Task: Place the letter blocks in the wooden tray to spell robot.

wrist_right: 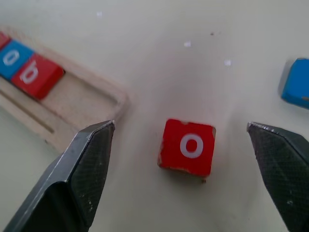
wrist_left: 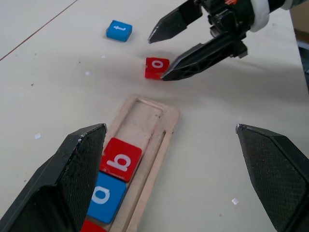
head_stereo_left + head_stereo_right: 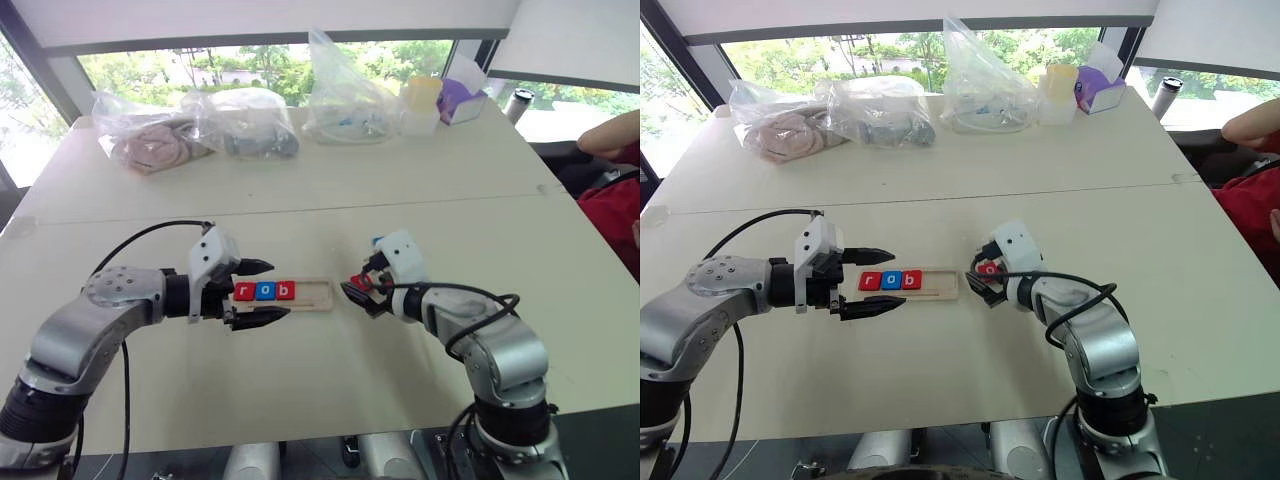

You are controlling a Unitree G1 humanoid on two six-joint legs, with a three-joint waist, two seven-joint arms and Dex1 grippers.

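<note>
The wooden tray (image 3: 316,291) lies in the middle of the table. It holds a red r block (image 3: 243,291), a blue o block (image 3: 264,291) and a red b block (image 3: 286,290) side by side; its right end is bare. My left gripper (image 3: 278,290) is open, one finger on each side of the tray's left part. A second o block, red (image 1: 188,146), lies flat on the table just right of the tray. My right gripper (image 1: 179,126) is open, with a finger on each side of it. A blue t block (image 2: 119,30) lies a little beyond.
Several clear plastic bags (image 3: 245,122) with contents line the table's far edge, beside a lidded cup (image 3: 420,105) and a purple tissue box (image 3: 460,100). A person's arm in a red sleeve (image 3: 615,200) is at the right edge. A seam (image 3: 300,212) crosses the table.
</note>
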